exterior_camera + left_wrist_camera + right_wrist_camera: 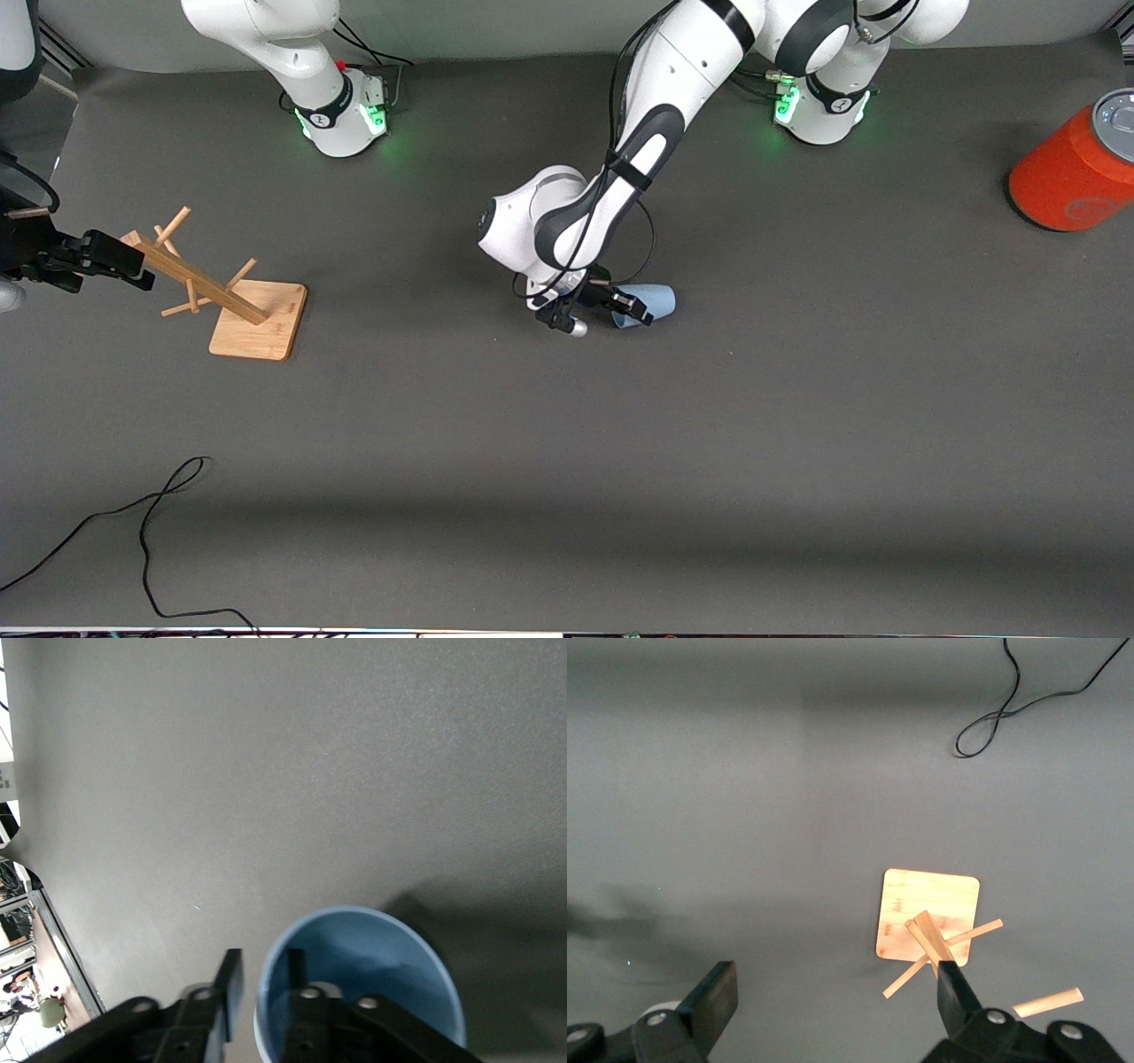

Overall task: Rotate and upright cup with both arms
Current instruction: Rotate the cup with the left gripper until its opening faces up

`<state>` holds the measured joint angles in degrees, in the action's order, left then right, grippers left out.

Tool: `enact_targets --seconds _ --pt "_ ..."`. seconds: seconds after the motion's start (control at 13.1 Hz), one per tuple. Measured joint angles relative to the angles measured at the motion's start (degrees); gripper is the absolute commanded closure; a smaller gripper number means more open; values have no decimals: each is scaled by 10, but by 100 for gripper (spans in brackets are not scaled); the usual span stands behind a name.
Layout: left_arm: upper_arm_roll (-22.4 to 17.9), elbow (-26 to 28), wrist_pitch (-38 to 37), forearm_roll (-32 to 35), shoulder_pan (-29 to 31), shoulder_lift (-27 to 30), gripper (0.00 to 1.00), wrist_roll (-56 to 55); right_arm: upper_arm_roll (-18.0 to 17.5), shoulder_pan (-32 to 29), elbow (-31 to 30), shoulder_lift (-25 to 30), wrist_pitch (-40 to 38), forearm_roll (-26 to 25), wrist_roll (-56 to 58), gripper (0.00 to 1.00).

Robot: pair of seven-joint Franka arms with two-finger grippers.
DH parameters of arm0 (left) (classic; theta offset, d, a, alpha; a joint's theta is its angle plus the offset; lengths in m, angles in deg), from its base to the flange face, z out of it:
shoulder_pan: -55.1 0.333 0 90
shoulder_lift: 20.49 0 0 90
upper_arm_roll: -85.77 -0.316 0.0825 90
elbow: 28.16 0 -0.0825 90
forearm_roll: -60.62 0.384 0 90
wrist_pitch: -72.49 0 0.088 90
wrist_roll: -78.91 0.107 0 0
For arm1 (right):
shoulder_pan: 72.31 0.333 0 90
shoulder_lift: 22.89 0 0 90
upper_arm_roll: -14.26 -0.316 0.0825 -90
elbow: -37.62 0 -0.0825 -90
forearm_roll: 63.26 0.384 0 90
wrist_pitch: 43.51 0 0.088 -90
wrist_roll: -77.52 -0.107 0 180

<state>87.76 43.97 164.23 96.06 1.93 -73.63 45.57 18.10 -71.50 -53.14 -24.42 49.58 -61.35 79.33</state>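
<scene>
The light-blue cup [657, 299] lies on its side near the middle of the table, toward the robots' bases. In the left wrist view its open mouth [372, 957] faces the camera. My left gripper [631, 310] is down at the cup's rim. Its jaws [264, 983] straddle the rim wall, one finger [297, 979] inside the mouth and the other finger [229, 988] outside, with a thin strip of table showing between that finger and the rim. My right gripper [133, 264] hangs open and empty [837, 992] over the right arm's end of the table, beside the wooden rack.
A wooden peg rack [257, 321] on a square base [928, 904] stands toward the right arm's end. An orange cylinder with a grey top [1076, 168] stands at the left arm's end. A black cable [146, 532] lies near the front edge.
</scene>
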Motion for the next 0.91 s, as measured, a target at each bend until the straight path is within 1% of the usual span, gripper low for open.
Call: enact_targets --seconds 0.23,0.38,0.53,0.69,0.76,0.91 --pt "-2 -2 -14 4 0 9 100 21 0 0 0 0 0 0 0 0" --pt "-7 -10 -38 4 1 15 100 30 0 0 0 0 0 0 0 0" --pt "-13 -24 -74 2 10 41 100 34 0 1 0 0 0 0 0 0" --pt "-17 -32 -96 -29 46 99 100 35 0 1 -1 0 0 0 0 0" --pt "-18 -35 -96 -63 73 137 100 36 0 1 -1 0 0 0 0 0" --pt "-19 -36 -80 -155 136 217 100 34 0 1 -1 0 0 0 0 0"
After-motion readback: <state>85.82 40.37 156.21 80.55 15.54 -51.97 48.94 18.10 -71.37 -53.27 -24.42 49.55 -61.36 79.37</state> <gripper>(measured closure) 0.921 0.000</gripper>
